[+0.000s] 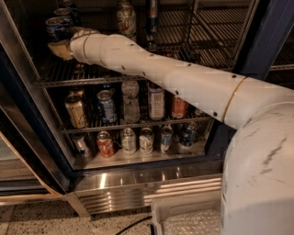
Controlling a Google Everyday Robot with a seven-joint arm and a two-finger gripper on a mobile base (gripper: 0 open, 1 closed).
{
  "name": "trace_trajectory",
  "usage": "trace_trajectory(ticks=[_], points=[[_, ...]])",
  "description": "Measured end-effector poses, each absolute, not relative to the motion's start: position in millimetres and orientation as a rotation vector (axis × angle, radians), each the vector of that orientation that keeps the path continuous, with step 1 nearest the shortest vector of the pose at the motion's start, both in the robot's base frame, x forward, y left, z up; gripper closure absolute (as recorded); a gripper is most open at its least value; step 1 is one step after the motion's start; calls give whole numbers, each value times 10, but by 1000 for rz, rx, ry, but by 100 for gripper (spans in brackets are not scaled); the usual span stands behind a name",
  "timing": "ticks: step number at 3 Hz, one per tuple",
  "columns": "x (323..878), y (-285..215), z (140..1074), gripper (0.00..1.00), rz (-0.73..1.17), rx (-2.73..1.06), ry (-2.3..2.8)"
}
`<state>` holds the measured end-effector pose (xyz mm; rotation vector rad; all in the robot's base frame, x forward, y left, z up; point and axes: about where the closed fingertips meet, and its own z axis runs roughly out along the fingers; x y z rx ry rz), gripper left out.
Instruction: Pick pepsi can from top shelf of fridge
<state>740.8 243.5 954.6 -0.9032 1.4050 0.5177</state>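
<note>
So the white arm (174, 82) reaches in from the lower right, all the way across to the far left end of the fridge (271, 41), which has a dark navy frame and a ribbed steel base (138, 188). The gripper (59, 48) sits at that left end, low over the top shelf (211, 53), right below and against the pepsi can (56, 27). Honestly I can't tell whether it's open or clamped on anything, since the wrist covers most of it. The can itself is a regular drink can, dark blue with pale streaks on the side and a shiny silver top, standing upright at the left end of the shelf. A second blue can (64, 10) just like it stands right behind, further back. Further right on the same wire rack there's a white-and-green bottle (125, 16) and a slim dark can (153, 16), both well apart from the gripper. The middle rack (138, 125) is crowded: a gold can (75, 110), a blue can (106, 106), a clear bottle (131, 101), a white bottle (156, 101) and an orange can (178, 106). On the fridge floor a red can (105, 143) stands beside two pale cans (128, 140).
</note>
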Motion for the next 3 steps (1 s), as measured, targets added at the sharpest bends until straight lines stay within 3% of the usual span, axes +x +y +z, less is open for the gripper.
trace_trajectory(ticks=[1,3], points=[[7408,2436,9546,95,518,-903,1405],[7330,2441,9589,100,515,-894,1390]])
